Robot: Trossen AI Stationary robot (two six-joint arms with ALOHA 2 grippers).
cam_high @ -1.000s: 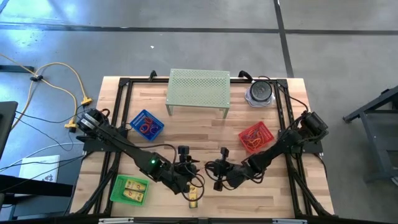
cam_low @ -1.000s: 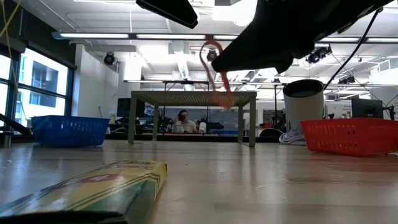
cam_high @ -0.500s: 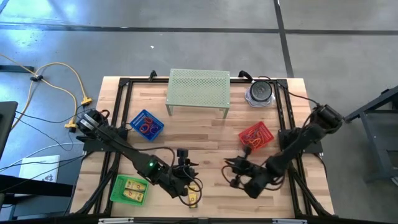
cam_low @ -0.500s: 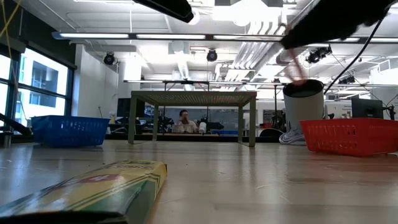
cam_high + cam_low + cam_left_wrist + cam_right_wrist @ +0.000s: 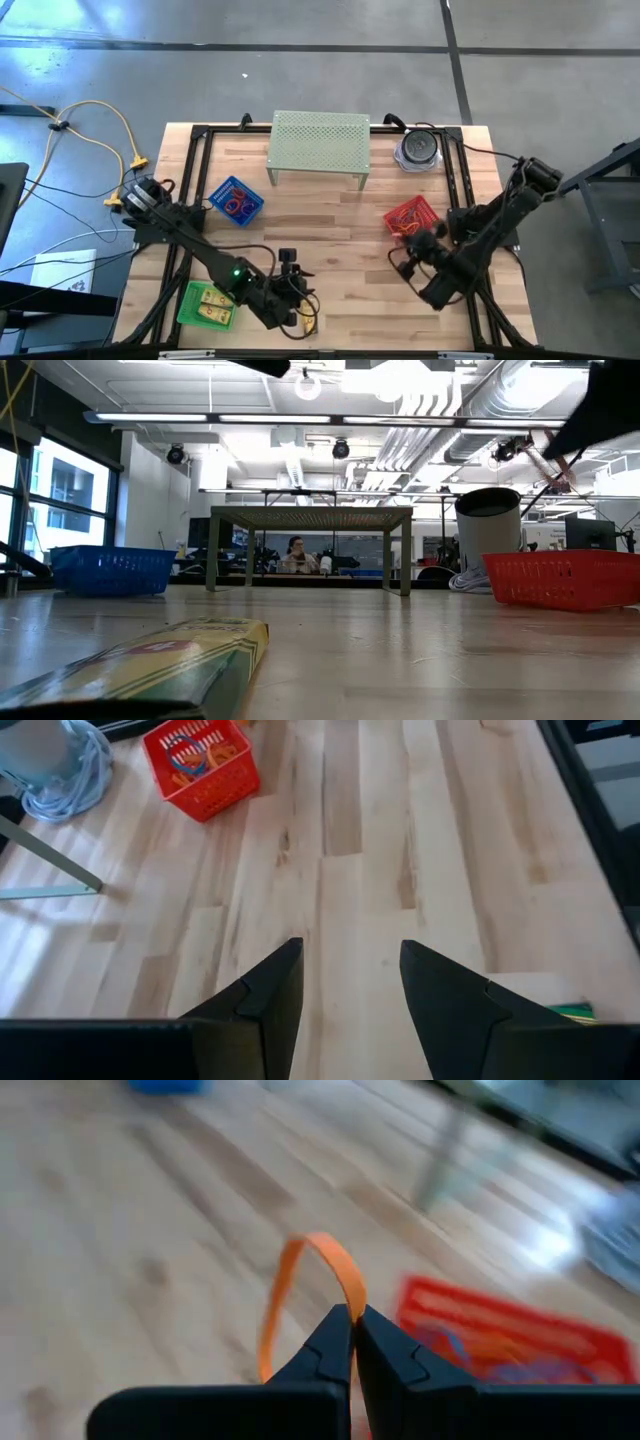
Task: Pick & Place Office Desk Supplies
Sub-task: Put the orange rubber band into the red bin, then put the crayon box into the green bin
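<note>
Pale wood tabletop under bright ceiling lights; right end effector clamped on orange loop; left end effector parted, empty.

You have the stand at the table's back edge; baskets left, right; box front-left.

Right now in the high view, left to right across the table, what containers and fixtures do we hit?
green basket → blue basket → pale green perforated stand → red basket, with the grey round container behind it at about the same position.
</note>
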